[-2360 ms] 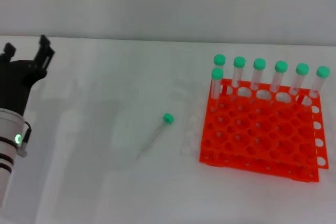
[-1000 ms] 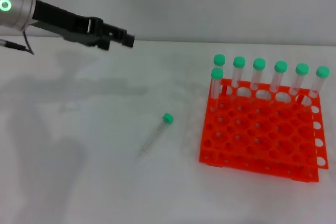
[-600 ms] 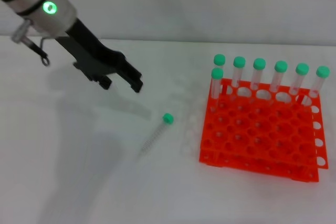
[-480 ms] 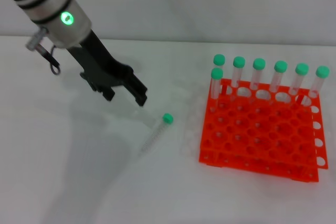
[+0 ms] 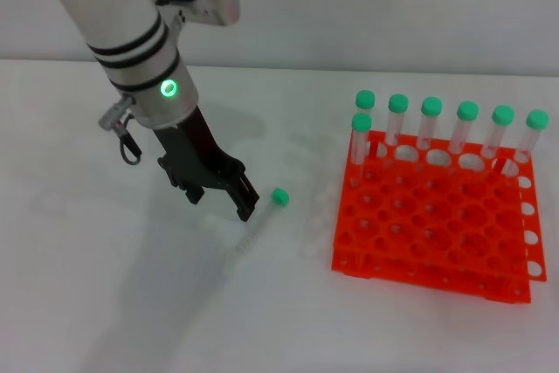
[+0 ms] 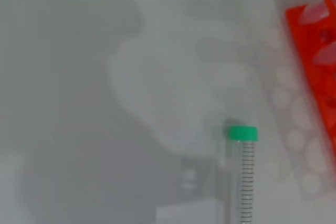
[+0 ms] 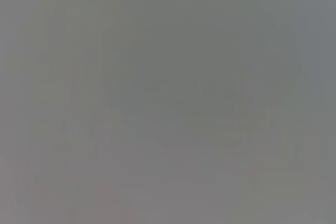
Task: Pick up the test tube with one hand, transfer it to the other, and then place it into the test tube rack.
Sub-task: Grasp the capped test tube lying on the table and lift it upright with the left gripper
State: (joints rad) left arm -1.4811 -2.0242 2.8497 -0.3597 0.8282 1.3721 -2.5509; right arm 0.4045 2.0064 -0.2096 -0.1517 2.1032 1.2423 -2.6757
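Head view: the left gripper [image 5: 221, 199], fingers spread, hangs just left of the tube [image 5: 262, 219] lying on the table [image 5: 105, 286], left of the rack [image 5: 434, 224].

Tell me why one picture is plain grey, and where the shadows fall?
Right wrist view: uniform grey, nothing can be made out. Head view: the left end effector casts a soft shadow across the white table, beside the lying test tube. Left wrist view: broad blurred shadows over the table; the tube's green cap is sharp, the orange rack soft.
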